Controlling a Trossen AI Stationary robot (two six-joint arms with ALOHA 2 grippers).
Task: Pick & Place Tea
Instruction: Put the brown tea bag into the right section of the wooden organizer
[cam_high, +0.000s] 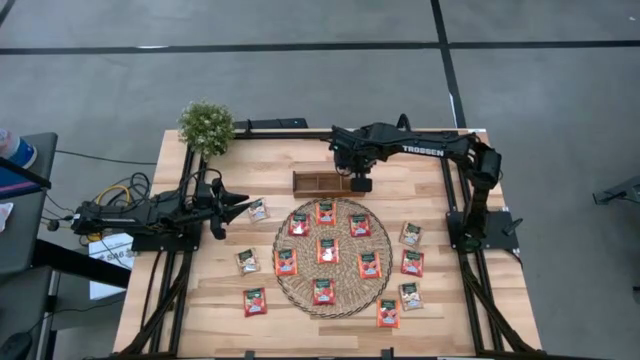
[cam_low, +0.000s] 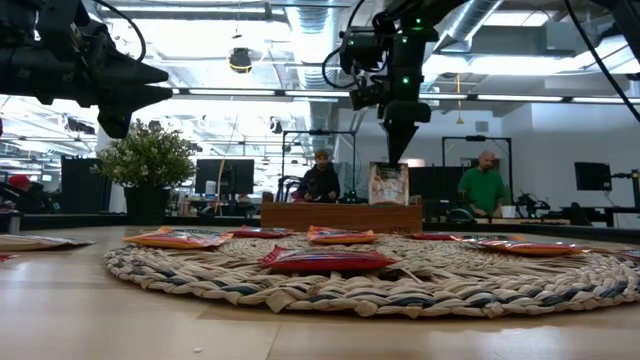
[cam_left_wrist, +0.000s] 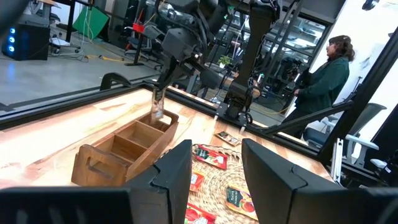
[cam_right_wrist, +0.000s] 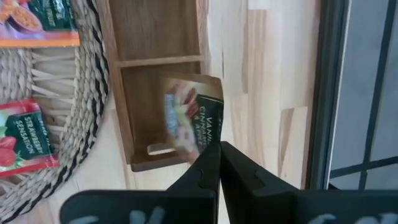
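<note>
A tea sachet (cam_right_wrist: 189, 112) hangs pinched in the closed right gripper (cam_right_wrist: 219, 155) over the end compartment of the wooden tray (cam_high: 322, 181) near the table's far edge; next it must lower and release. The left gripper (cam_left_wrist: 214, 163) waits empty, part open, near the left edge.

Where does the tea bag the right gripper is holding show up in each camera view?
High view: hidden under the right gripper, at the wooden tray's right end.
Low view: the tea bag hangs upright at centre, above the tray.
Left wrist view: small, tea bag over the tray's far end.
Right wrist view: centre, tea bag pinched by one corner over the tray.
Shared landmark: the tray.
</note>
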